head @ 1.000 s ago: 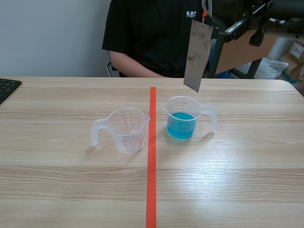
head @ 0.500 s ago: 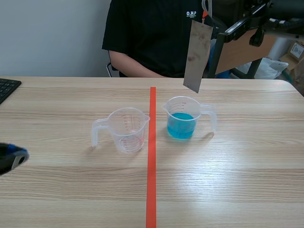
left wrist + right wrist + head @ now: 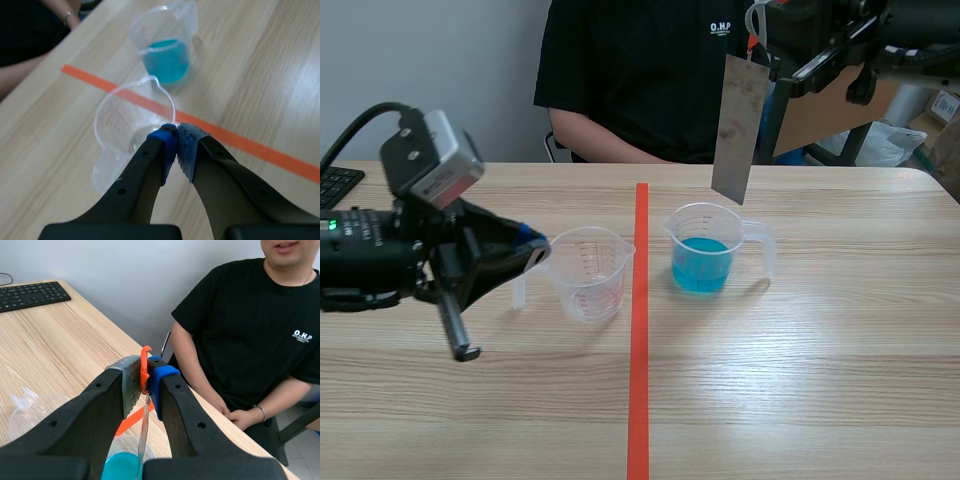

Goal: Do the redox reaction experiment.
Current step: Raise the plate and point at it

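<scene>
A clear empty beaker stands left of the orange line, and a beaker of blue liquid stands right of it. My left gripper is shut on nothing beside the empty beaker's handle. In the left wrist view its fingertips meet over the near rim of the empty beaker, with the blue beaker beyond. My right gripper is raised and shut on the orange tag of a grey metal sheet. The sheet hangs above the blue beaker, clear of the liquid.
A person in a black shirt sits across the table, with one hand resting near the far edge. A black keyboard lies at the far left. An orange tape line runs down the middle.
My left arm has come in from the left and up to the empty beaker's handle. The metal sheet has stayed hanging above the blue beaker, shifting slightly.
</scene>
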